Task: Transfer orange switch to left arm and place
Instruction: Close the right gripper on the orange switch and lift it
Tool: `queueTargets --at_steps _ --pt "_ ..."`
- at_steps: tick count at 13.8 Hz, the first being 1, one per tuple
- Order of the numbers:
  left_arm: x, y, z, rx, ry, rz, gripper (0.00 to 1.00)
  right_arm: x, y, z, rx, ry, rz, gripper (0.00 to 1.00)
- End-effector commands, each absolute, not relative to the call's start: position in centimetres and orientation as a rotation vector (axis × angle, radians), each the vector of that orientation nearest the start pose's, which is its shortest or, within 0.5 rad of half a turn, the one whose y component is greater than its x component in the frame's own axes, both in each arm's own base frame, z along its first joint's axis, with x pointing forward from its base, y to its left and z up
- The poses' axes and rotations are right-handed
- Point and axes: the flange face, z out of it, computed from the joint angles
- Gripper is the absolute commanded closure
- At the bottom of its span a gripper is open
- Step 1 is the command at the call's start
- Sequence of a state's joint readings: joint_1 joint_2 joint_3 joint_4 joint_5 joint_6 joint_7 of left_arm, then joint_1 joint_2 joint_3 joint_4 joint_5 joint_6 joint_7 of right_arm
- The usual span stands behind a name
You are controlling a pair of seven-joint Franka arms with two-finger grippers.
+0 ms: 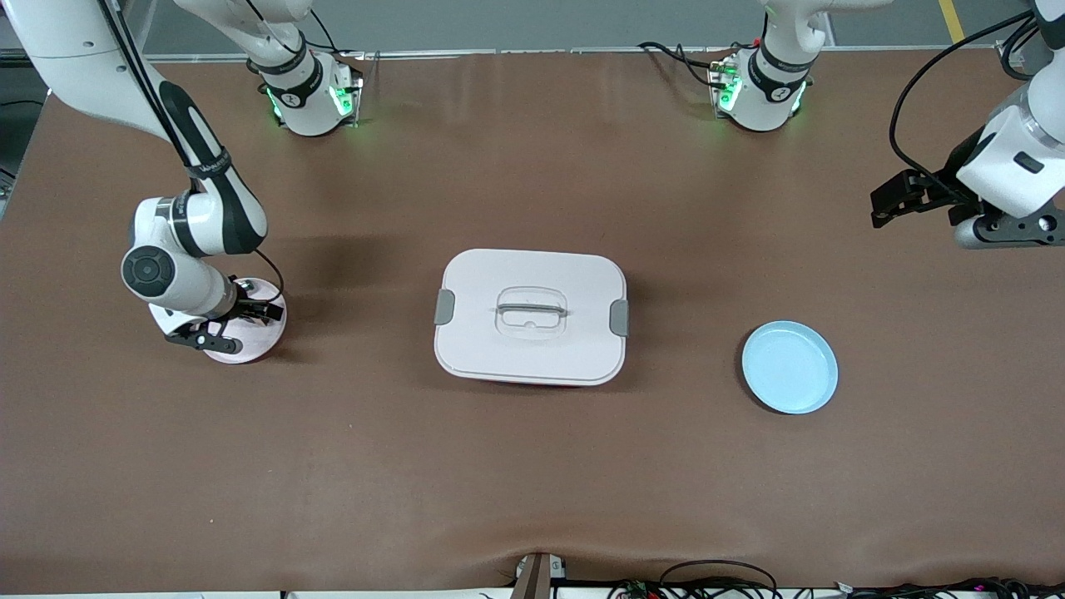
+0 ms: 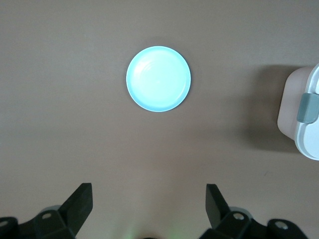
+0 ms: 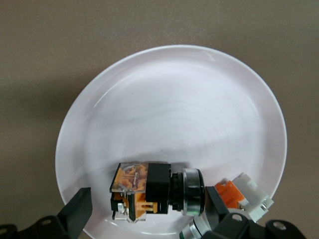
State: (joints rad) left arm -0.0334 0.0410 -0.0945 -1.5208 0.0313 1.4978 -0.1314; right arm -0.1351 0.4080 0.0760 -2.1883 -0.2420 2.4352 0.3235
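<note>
Right gripper (image 3: 144,209) low over pink plate (image 1: 266,333) at right arm's end, fingers wide apart around orange switch (image 3: 149,191) lying on plate, not clamped. Left gripper (image 2: 149,201) open, empty, waiting aloft near blue plate (image 1: 790,367). Box (image 1: 531,316) mid-table between plates.

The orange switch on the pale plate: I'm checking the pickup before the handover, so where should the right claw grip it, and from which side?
Grip the small black-and-orange switch lengthwise, by its orange block end and its round cap end, coming straight down from above. It lies on its side on the round pale plate, flat faces outward, and the open right claw already straddles it.
</note>
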Motion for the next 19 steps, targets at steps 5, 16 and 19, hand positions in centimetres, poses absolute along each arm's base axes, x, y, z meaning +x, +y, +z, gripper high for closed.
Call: queueTargets --at_steps 5,16,19 --pt "55.8 -6.9 61.9 -3.109 0.010 0.097 0.00 53.8 -4.1 17.9 -3.285 0.302 0.195 0.00" --pt "56.2 -7.0 61.0 -3.107 0.013 0.125 0.00 53.8 -3.6 18.3 -3.291 0.286 0.201 0.72" --pt "56.2 -7.0 61.0 -3.107 0.010 0.125 0.00 54.3 -2.4 21.7 -3.329 0.277 0.319 0.72"
